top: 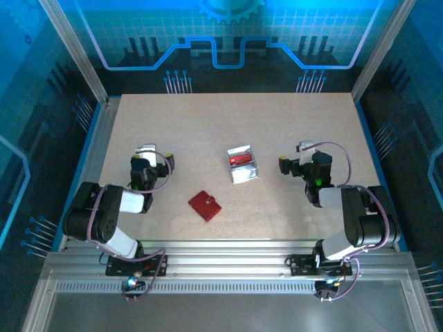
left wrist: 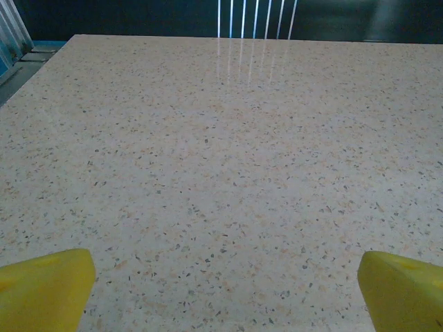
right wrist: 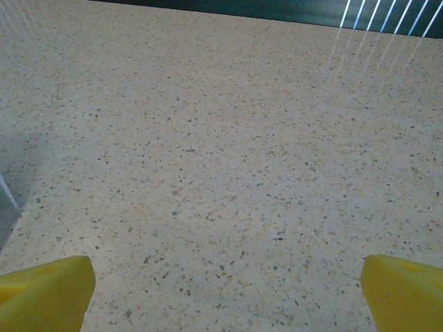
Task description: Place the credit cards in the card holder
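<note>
The red card holder [top: 205,205] lies closed on the table near the front, between the two arms. A red credit card [top: 240,160] rests in the shiny silver tray [top: 246,174] at the table's middle; other cards in the tray are hard to make out. My left gripper [top: 147,153] sits left of the wallet, open, with only bare table between its yellow fingertips [left wrist: 45,287]. My right gripper [top: 302,153] sits right of the tray, open too, its yellow fingertips [right wrist: 45,290] wide apart over bare table.
The speckled beige tabletop [top: 208,124] stretches back to a blue-lit wall. Metal frame rails run along the left and right sides. A sliver of the tray's edge [right wrist: 5,207] shows at the left of the right wrist view.
</note>
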